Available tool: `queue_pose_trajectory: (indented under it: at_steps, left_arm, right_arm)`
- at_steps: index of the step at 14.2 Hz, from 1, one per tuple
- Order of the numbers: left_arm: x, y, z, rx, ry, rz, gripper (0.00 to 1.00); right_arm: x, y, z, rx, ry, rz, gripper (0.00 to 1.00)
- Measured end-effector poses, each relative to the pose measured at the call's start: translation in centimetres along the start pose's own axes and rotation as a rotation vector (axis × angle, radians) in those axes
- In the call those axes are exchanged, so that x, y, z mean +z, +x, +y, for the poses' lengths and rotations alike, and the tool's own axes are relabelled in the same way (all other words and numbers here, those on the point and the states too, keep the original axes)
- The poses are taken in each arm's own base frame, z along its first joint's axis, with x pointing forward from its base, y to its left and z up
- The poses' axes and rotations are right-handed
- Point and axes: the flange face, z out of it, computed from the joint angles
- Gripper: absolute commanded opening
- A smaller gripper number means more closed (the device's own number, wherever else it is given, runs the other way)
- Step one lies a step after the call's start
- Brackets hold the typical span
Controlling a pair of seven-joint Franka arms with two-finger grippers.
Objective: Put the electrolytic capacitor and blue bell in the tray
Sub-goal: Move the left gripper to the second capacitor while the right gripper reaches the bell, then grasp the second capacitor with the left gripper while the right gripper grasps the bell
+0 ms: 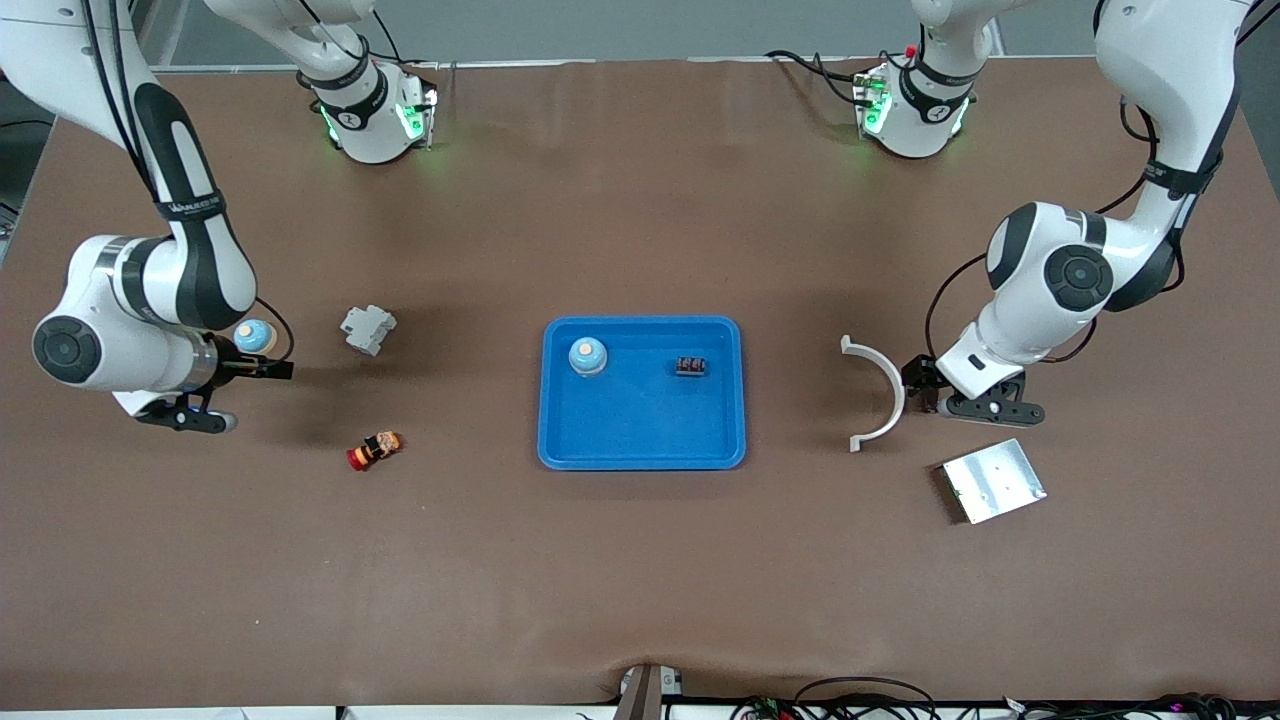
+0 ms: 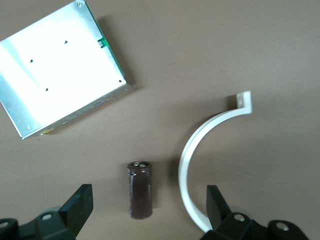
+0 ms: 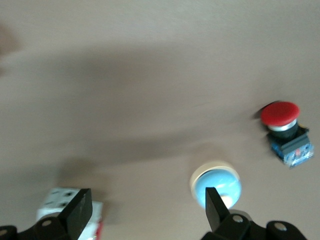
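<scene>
The bright-blue tray lies mid-table. One blue bell stands in it, near a small black-and-red part. A second blue bell stands on the table at the right arm's end; it also shows in the right wrist view. My right gripper is open and empty, one finger beside that bell. A dark brown electrolytic capacitor lies on the table between the open fingers of my left gripper. In the front view the capacitor is hidden under the gripper.
A white curved bracket lies right beside the capacitor, below one left finger. A flat silver metal plate lies nearer the front camera. A grey block and a red push button lie near the second bell.
</scene>
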Motion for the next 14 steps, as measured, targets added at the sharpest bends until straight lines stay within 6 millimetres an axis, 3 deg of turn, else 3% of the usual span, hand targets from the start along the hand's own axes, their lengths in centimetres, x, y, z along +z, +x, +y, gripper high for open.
queue_pose_trajectory:
  at_steps: [2, 4, 5, 11, 14]
  left_arm:
    - [0.8, -0.9, -1.2, 0.013, -0.005, 0.004, 1.0]
    - [1.4, -1.4, -1.3, 0.021, -0.011, 0.02, 1.0]
    - [1.8, -1.7, -1.3, 0.03, -0.012, 0.027, 1.0]
    - [4.6, -3.1, -3.5, 0.069, -0.006, 0.052, 1.0]
    - [5.8, -3.3, -3.7, 0.066, -0.027, 0.063, 1.0]
  right_arm:
    - [2.7, -1.2, 4.1, -0.053, 0.015, 0.025, 1.0]
    - [3.7, -2.0, 7.7, -0.081, 0.03, 0.027, 1.0]
    - [3.8, -2.2, 8.6, -0.088, 0.033, 0.026, 1.0]
    - [6.4, -2.5, 7.5, -0.086, 0.072, -0.016, 1.0]
    - [7.5, -2.4, 7.3, -0.086, 0.075, -0.025, 1.0]
